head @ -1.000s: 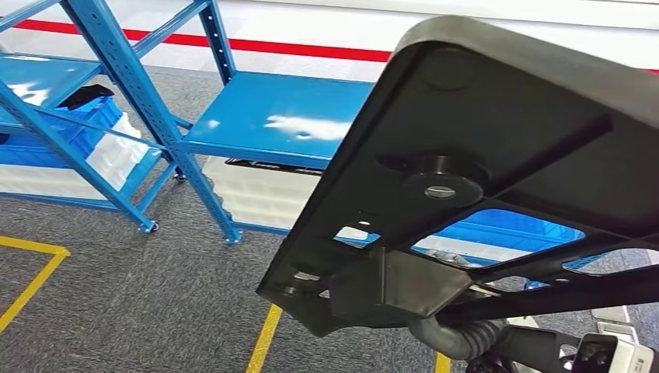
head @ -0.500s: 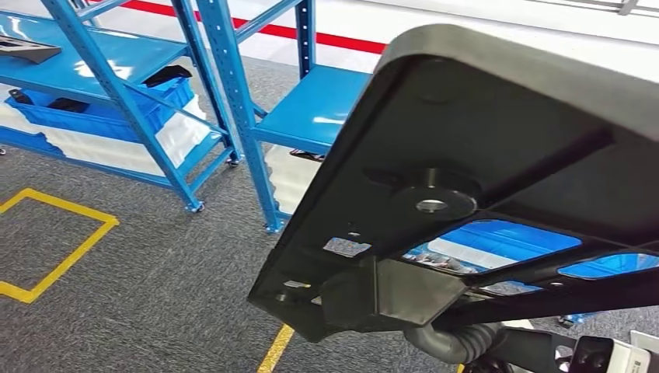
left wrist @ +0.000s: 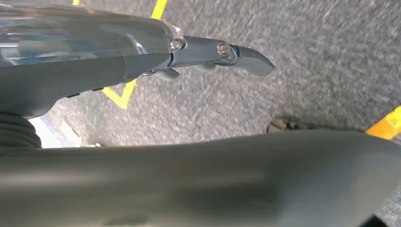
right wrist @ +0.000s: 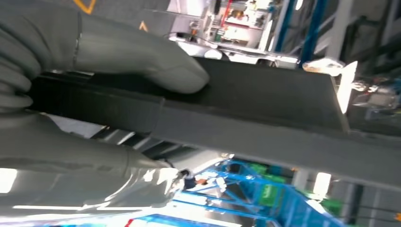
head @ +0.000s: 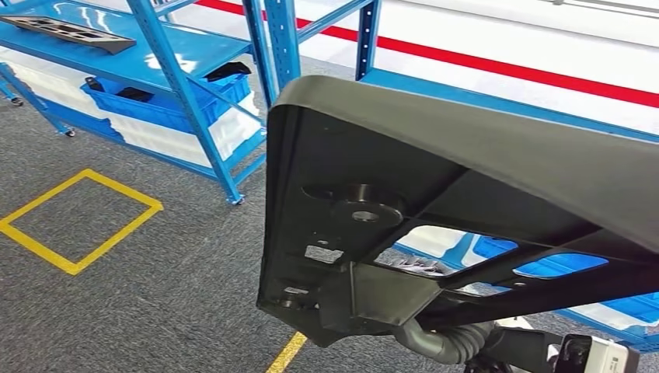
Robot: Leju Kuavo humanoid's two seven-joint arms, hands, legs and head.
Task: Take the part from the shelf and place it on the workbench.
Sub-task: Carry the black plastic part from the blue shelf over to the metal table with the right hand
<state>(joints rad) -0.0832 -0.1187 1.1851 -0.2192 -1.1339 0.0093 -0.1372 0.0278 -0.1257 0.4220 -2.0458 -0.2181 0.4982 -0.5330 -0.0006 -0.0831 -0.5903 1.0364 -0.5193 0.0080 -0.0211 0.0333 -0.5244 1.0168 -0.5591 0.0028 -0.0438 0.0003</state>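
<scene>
Your right hand (right wrist: 71, 94) has its thick grey thumb (right wrist: 142, 61) pressed on one face of the black part (right wrist: 246, 109) and the rest of the hand wrapped under the other face, so the part is clamped by its edge. In the head view the part (head: 435, 210) is held up in the air close to the camera, tilted, its ribbed underside toward you with a round boss (head: 364, 206) and several cut-out windows. It is off the shelf and resting on nothing. A grey ribbed cover (head: 447, 342) shows below its lower edge. The left hand (left wrist: 208, 54) hangs over the grey carpet (left wrist: 307, 61); dark fingers (left wrist: 250, 59) stick out straight with nothing between them, so read that hand as apart and holding nothing. The wrist picture is blurred, so take that loosely. Blue shelf racks (head: 194, 101) stand behind the part, on the carpet. One rack carries a flat black panel (head: 66, 31) on its upper level and a blue bin (head: 167, 105) lower down. A yellow taped square (head: 78, 221) marks the floor near the racks, and a red stripe (head: 505, 66) runs along the pale floor beyond them.
</scene>
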